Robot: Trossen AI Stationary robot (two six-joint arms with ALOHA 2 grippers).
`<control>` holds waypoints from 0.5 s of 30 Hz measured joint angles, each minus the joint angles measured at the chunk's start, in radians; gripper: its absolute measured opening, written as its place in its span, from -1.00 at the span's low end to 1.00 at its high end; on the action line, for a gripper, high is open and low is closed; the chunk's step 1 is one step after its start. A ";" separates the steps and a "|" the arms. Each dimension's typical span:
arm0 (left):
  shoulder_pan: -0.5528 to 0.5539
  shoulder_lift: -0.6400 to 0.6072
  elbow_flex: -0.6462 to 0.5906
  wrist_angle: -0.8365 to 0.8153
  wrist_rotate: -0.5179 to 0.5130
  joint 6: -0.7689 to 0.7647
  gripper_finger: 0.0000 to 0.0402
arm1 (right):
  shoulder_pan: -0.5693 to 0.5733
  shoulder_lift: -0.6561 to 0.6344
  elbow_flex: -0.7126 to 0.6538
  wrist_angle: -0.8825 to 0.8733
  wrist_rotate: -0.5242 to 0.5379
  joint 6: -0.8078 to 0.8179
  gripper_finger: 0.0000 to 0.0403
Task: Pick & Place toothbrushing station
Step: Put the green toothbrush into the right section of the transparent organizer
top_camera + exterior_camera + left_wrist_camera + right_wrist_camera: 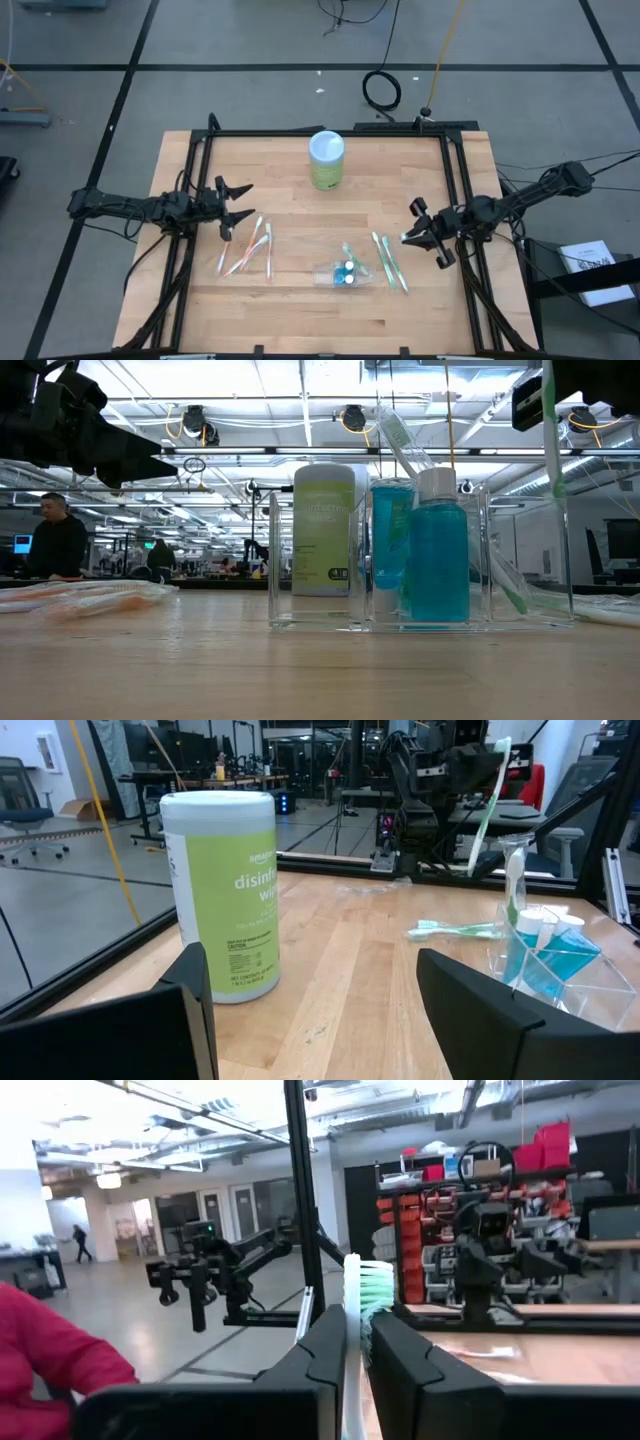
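A clear organizer [345, 275] stands on the table's near middle and holds a blue bottle [437, 555], a blue tube [392, 540] and a toothbrush [405, 440] leaning out of it. Orange-pink toothbrushes [245, 250] lie to its left, green ones [386, 260] to its right. My right gripper [420, 232] hovers right of the organizer, shut on a green-white toothbrush [360, 1290]. My left gripper [243, 202] is open and empty above the table's left part, above the orange-pink toothbrushes. My right gripper pinches the green-white toothbrush's handle [351, 1370] between its two fingers, below the bristle head. The fingers lie roughly level, pointing toward the table's left, across the brush. The brush stands nearly upright, head up [502, 755], its lower end [554, 485] hanging clear of the table.
A green wipes canister [327, 160] stands at the table's far middle and shows close in the left wrist view [220, 895]. A black frame [330, 132] runs around the table's edges. People show in the room beyond [55, 545].
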 joint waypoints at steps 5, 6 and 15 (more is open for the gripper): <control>0.000 0.000 0.000 0.000 0.000 0.000 0.12 | 0.013 0.088 -0.003 0.073 0.002 0.034 -0.90; 0.000 0.000 0.000 0.000 0.000 0.000 0.12 | 0.019 0.117 -0.003 0.114 0.003 0.033 -0.90; 0.000 0.000 0.000 0.000 0.000 0.000 0.12 | 0.058 0.405 0.005 0.616 0.003 0.024 -0.90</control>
